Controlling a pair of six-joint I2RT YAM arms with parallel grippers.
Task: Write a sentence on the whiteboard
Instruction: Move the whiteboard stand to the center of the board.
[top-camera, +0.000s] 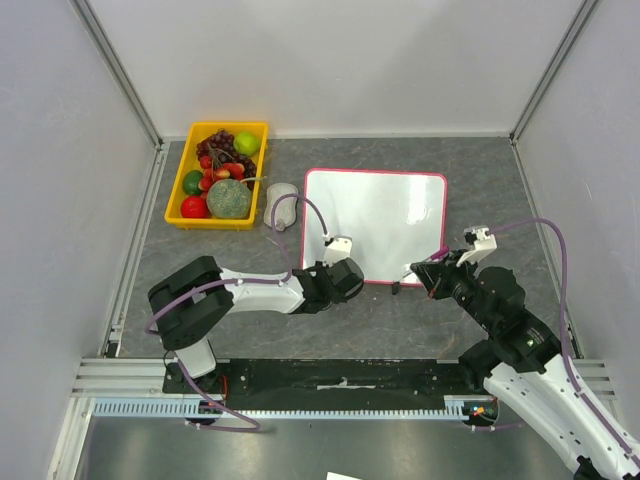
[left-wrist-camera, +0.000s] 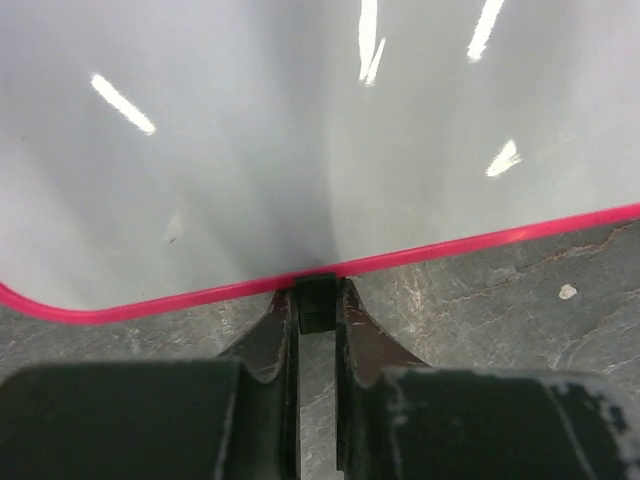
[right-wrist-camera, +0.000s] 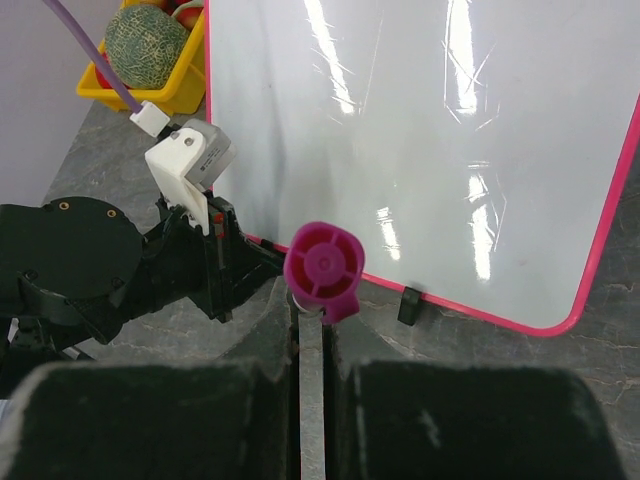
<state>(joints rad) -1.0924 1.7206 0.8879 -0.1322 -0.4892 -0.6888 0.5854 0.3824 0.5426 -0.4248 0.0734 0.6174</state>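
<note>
The whiteboard (top-camera: 375, 225) lies flat on the grey tabletop, glossy white with a thin pink-red frame (left-wrist-camera: 480, 240). No sentence shows on it; its surface (right-wrist-camera: 420, 150) carries only light glare. My left gripper (top-camera: 345, 272) is at the board's near edge, near the left corner. Its jaws (left-wrist-camera: 316, 318) are shut on a small black foot (left-wrist-camera: 316, 298) of the board. My right gripper (top-camera: 428, 272) hovers by the near right edge, shut on a marker (right-wrist-camera: 322, 265) with a magenta cap, seen end-on. A second black foot (right-wrist-camera: 408, 305) sticks out just beyond it.
A yellow bin (top-camera: 180, 190) holding fruit, including a melon (right-wrist-camera: 145, 45), stands at the back left. A small pale rounded object (top-camera: 282, 205) lies between the bin and the board. White walls enclose the table on three sides.
</note>
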